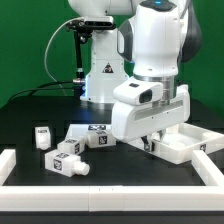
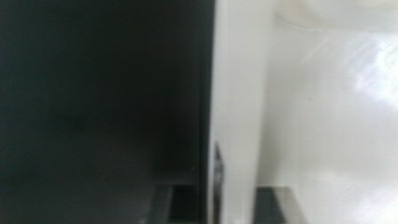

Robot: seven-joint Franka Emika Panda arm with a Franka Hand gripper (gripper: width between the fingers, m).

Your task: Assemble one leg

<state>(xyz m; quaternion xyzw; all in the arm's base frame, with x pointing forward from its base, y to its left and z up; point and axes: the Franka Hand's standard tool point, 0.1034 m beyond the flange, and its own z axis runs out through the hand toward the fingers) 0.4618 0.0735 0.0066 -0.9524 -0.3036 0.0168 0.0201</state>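
Observation:
Several small white legs with black-and-white tags lie on the dark table at the exterior view's left: one, a pair and one nearer the arm. My gripper is low at the left edge of the large flat white rimmed panel. In the wrist view the panel fills one side and the dark table the other. My gripper straddles the panel's rim, a dark finger on either side, close against it. No leg shows in the wrist view.
A white border wall runs along the table's front and up both sides. The robot's base stands behind. The panel lies near the right side wall.

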